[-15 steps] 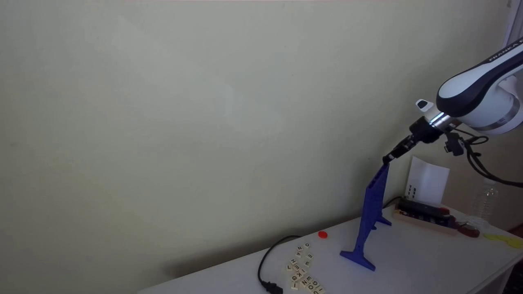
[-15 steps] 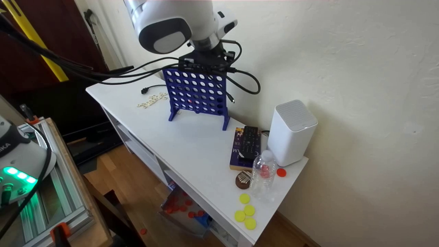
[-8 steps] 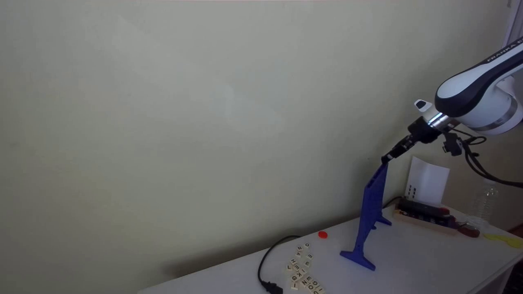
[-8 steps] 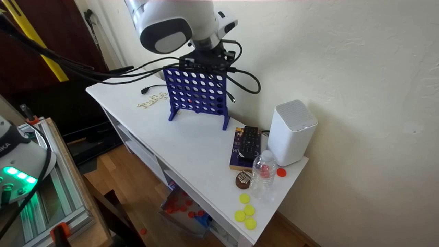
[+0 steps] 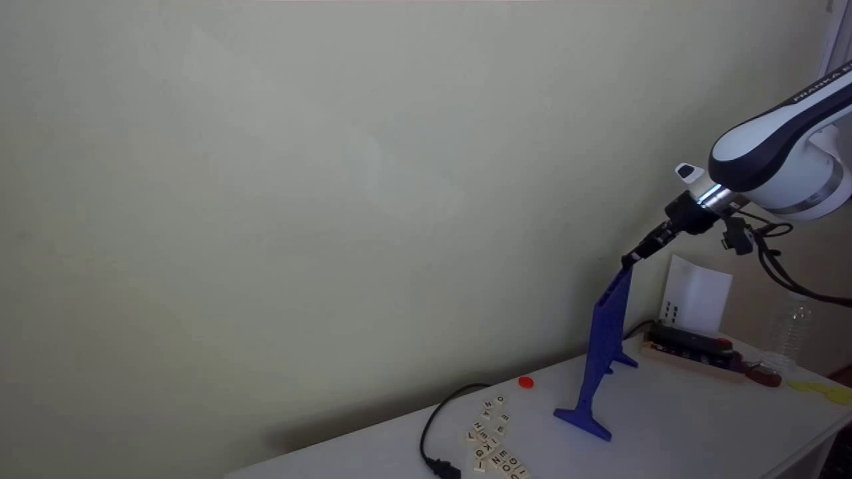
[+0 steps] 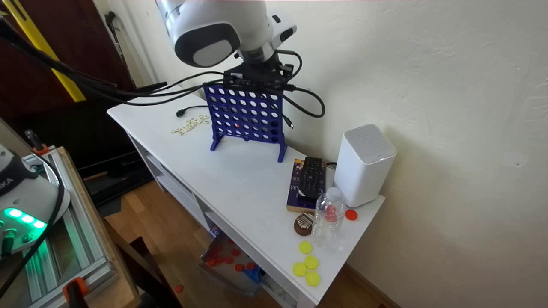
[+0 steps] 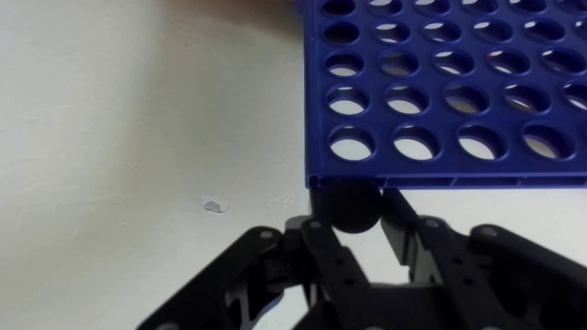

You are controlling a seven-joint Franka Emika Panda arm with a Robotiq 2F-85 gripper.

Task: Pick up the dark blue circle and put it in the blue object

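Blue all over, the blue object point(image 7: 434, 82) fills the top right of the wrist view, with rows of round holes in it. At its end slot is the dark blue circle point(image 7: 354, 208), which looks almost black. The pincer point(image 7: 355, 199) is grasping the circle, with its fingers point(image 7: 398, 215) pressed on both sides. I cannot tell whether part of the circle is inside the slot. Next to them is a pale wall point(image 7: 91, 137) with a small grey mark point(image 7: 214, 205). In an exterior view, the white and black arm point(image 5: 775, 150) leans in from the right, and the pincer's tip is right at the top of the blue object, which stands on the white tabletop point(image 5: 699, 419). A red piece point(image 5: 526, 382) lies near the black cord point(image 5: 443, 467) and some letter tiles point(image 5: 488, 447). In an exterior view, the pincer covers part of the blue object's top edge, so its tips are hidden. A black remote point(image 6: 311, 177) lies on a book point(image 6: 294, 196) near a white box point(image 6: 368, 167), a clear bottle point(image 6: 329, 222) and four yellow rounds point(image 6: 312, 278).
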